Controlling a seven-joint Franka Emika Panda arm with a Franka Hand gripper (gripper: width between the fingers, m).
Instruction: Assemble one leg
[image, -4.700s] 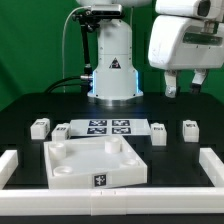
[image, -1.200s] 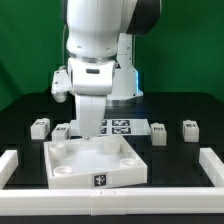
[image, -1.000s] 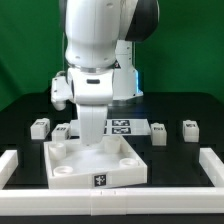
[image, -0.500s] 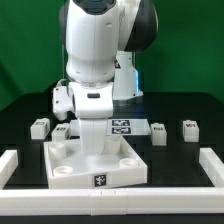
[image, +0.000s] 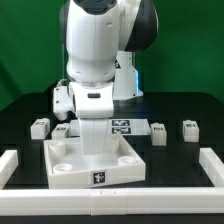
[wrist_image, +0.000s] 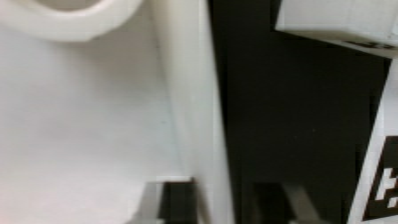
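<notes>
In the exterior view my arm stands over the middle of the black desk (image: 180, 150), and my hand (image: 91, 148) is down at the back wall of the white square tray piece (image: 70, 178), near that wall's middle. My own wrist hides the fingers here. None of the legs is in my hold. All four stand on the desk behind the tray, counted from the exterior view's left: the first leg (image: 40, 127), the second leg (image: 62, 131) just beside my hand and partly covered by the tray, then the third leg (image: 160, 132) and the fourth leg (image: 189, 129) on the far side of the marker board (image: 122, 127). In the wrist view the tray's wall (wrist_image: 196, 100) runs between my two fingertips (wrist_image: 169, 200). My hand (wrist_image: 228, 200) is open astride the wall, with a dark gap on one side of it, so it clamps nothing that I can see. A round socket (wrist_image: 71, 12) of the tray shows inside the wall. Outside it lie the dark desk (wrist_image: 294, 110), the blurred second leg (wrist_image: 338, 25) and an edge of the marker board (wrist_image: 386, 165).
</notes>
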